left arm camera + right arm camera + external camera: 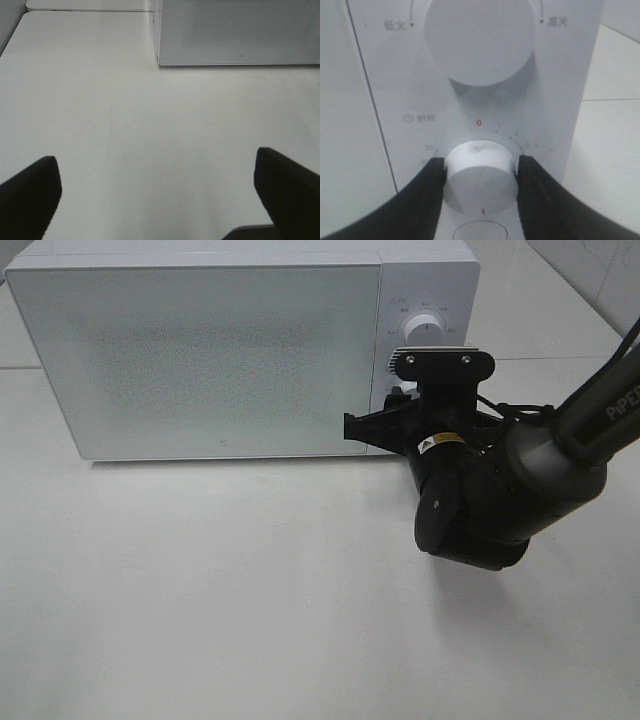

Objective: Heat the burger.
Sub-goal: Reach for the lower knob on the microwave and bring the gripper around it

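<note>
The burger is out of view; the white microwave (200, 350) has its door closed. My right gripper (480, 172) is shut on the lower timer knob (479, 177), with one black finger (427, 195) pressed against each side of it. In the exterior high view this gripper (402, 400) sits at the microwave's control panel, mostly hidden behind its own wrist mount. My left gripper (156, 165) is open over bare table with nothing between its fingers (30, 195). It does not show in the exterior high view.
Above the timer knob is the larger power knob (479, 37), also seen from above (422, 330). The white table (250, 590) spreads in front of the microwave. In the left wrist view the microwave's front corner (160, 55) stands ahead of the left gripper.
</note>
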